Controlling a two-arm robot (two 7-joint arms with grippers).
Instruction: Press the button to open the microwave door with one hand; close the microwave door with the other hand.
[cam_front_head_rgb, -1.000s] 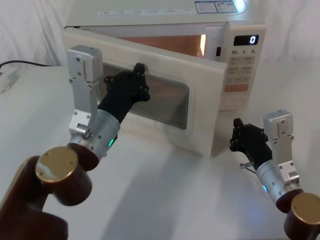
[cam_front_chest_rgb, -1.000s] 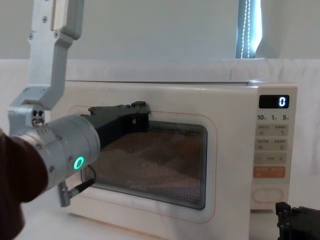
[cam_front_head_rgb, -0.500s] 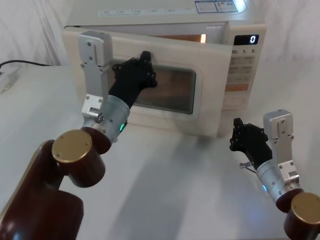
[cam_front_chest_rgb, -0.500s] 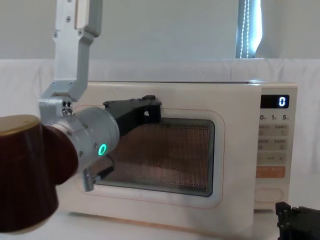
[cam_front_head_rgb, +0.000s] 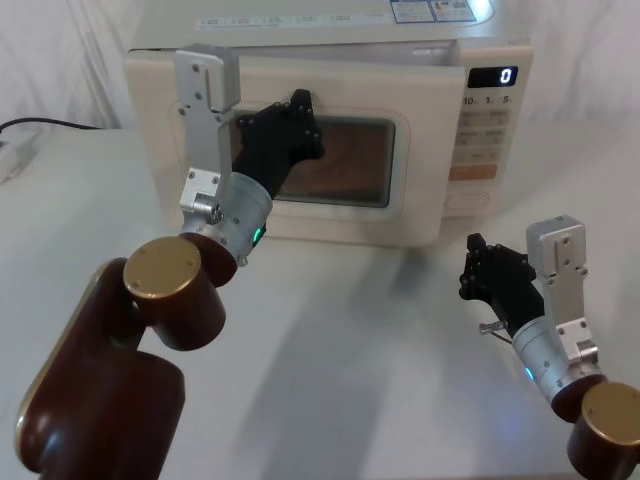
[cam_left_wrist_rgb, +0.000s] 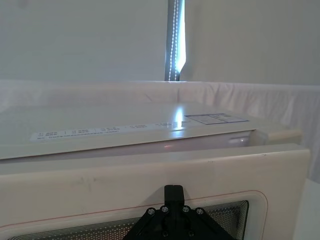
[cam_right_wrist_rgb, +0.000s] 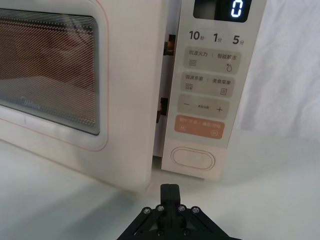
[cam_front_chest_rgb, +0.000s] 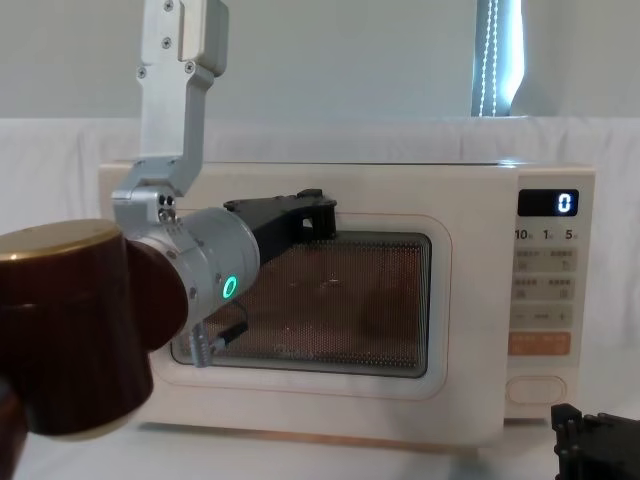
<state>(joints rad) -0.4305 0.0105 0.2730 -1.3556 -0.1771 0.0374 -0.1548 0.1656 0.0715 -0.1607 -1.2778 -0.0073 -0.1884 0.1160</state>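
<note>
While the left gripper (cam_front_head_rgb: 300, 115) presses its black tip against the microwave door (cam_front_head_rgb: 400, 210) at the window's top edge, near its middle, whether its fingers are spread or closed cannot be told; it grasps nothing visible. Door is a smooth cream panel, rounded corners, dark mesh-textured glass window (cam_front_chest_rgb: 340, 300), thin pink outline round it. It sits almost flush with the microwave (cam_front_head_rgb: 330, 30) body; in the right wrist view a narrow gap remains at the latch edge (cam_right_wrist_rgb: 164, 85) beside the control strip (cam_right_wrist_rgb: 210, 85). Strip carries a black display (cam_front_chest_rgb: 548, 203) reading 0, small beige keys, an orange rectangular key (cam_right_wrist_rgb: 199, 126), and below it the button (cam_right_wrist_rgb: 193, 159), cream, pill-shaped, blank, untouched. Microwave stands at the back of a white cloth-covered table (cam_front_head_rgb: 350, 350), boxy, glossy top with printed labels. Right gripper (cam_front_head_rgb: 484, 277) hovers low over the table, in front of and to the right of the control strip, well apart from it, holding nothing; finger spacing unclear. A black cable (cam_front_head_rgb: 45, 126) runs at far left. Open tabletop lies before the door and around the right arm.
</note>
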